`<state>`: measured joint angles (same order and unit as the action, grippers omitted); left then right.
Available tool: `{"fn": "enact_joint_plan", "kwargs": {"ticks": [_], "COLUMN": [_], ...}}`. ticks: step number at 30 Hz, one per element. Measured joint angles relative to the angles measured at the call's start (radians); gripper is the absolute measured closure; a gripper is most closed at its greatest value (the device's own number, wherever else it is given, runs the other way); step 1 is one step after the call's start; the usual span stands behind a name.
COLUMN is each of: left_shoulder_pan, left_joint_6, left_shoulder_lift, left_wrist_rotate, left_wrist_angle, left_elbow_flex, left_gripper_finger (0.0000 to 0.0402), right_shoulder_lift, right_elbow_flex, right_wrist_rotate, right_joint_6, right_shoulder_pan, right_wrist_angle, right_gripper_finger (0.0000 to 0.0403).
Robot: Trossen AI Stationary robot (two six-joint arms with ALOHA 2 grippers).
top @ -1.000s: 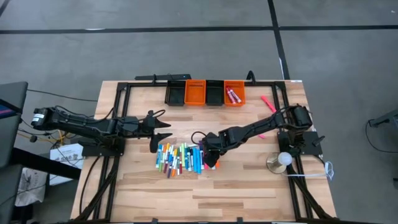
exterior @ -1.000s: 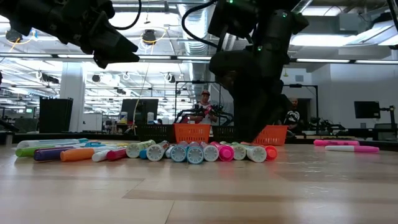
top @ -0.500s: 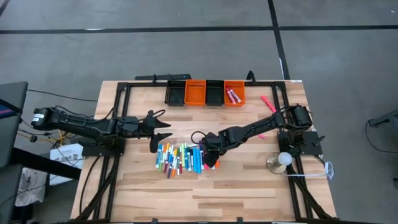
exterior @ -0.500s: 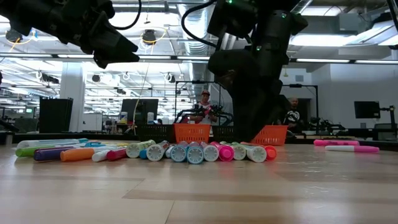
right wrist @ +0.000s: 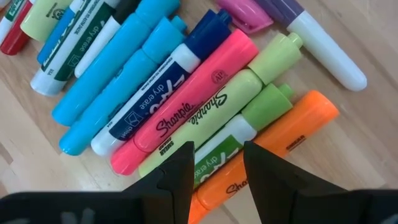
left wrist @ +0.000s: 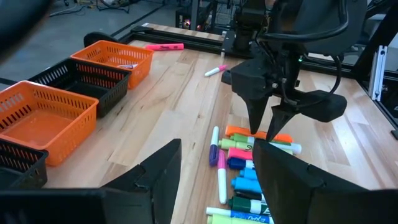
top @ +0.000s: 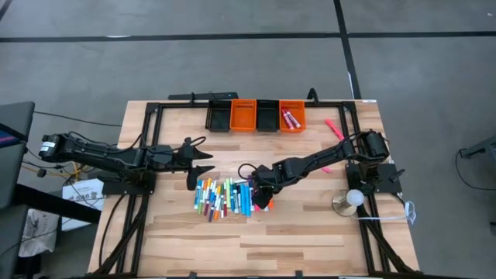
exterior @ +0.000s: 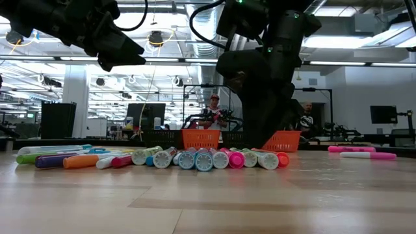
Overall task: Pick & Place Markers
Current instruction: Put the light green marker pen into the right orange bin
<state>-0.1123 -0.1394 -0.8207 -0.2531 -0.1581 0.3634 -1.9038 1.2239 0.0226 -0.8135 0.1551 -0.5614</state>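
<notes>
The right gripper [right wrist: 214,165] is hovering with its fingers [right wrist: 177,177] parted narrowly, straddling an orange highlighter at the heap's [top: 225,198] right edge on the bench [top: 310,232]. Likely the reach step: next, lowering and closing. The marker's long axis is lying flat, crossing the finger gap. The left gripper [top: 203,163] is waiting, fingers spread, beside the heap.

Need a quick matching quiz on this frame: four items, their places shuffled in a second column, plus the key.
Items:
1. left tool
2. right tool
3. marker pile
4. bins

Places:
A. row along the table's far edge
B. table centre, between the arms
C. low at the pile's right end, over the orange marker
D. raised, left of the pile

Pairs: 1-D, 2-C, 3-B, 4-A
</notes>
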Motion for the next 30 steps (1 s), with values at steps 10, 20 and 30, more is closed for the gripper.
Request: {"fn": "enact_joint_plan", "kwargs": {"ticks": [10,20,30], "left_shoulder_pan": [0.000,0.000,0.000], "left_joint_6": [0.000,0.000,0.000], "left_shoulder_lift": [0.000,0.000,0.000], "left_wrist_rotate": [0.000,0.000,0.000], "left_wrist_angle": [0.000,0.000,0.000], "left_elbow_flex": [0.000,-0.001,-0.001], "left_gripper_finger": [0.0206,0.0206,0.0206], "right_shoulder_lift": [0.000,0.000,0.000], "right_elbow_flex": [-0.021,-0.021,-0.020], "right_wrist_rotate": [0.004,0.018,0.043], "right_joint_6": [-0.004,-0.008,-0.003], "right_shoulder_pan": [-0.002,-0.015,-0.022], "right_wrist_angle": [0.001,0.004,0.021], "right_gripper_finger": [0.0274,0.0274,0.0274]}}
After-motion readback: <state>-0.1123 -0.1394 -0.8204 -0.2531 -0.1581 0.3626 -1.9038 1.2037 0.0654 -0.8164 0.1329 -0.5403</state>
